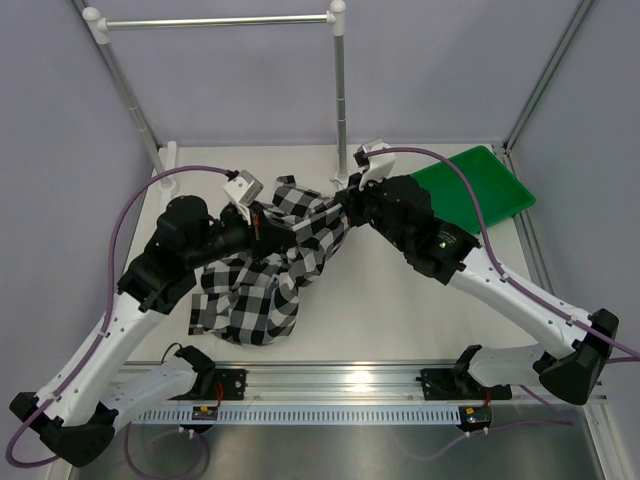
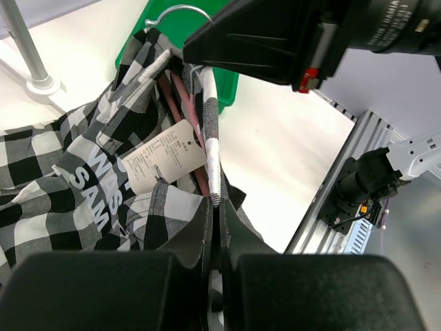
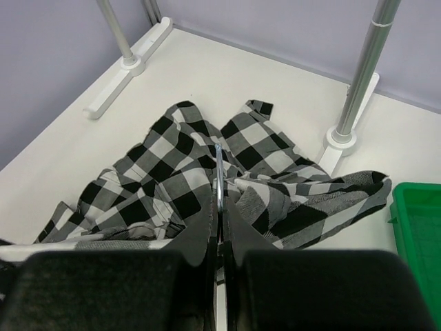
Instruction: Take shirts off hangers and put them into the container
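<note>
The black-and-white checked shirt (image 1: 262, 285) lies crumpled on the table left of centre, its upper part lifted between both grippers. My left gripper (image 1: 262, 222) is shut on a folded edge of the shirt (image 2: 212, 158) near its paper label (image 2: 165, 155). The salmon-pink hanger (image 2: 180, 93) runs inside the collar, and its metal hook (image 2: 176, 9) sticks out at the top. My right gripper (image 3: 218, 207) is shut on the thin metal hook (image 3: 218, 169) above the shirt (image 3: 172, 179). The green container (image 1: 485, 185) sits at the back right, with nothing in the part that shows.
A silver rail (image 1: 215, 20) on two posts (image 1: 340, 90) stands at the back, its white feet (image 3: 342, 134) close to the shirt. Grey walls enclose the table. An aluminium rail (image 1: 330, 385) with the arm bases runs along the near edge.
</note>
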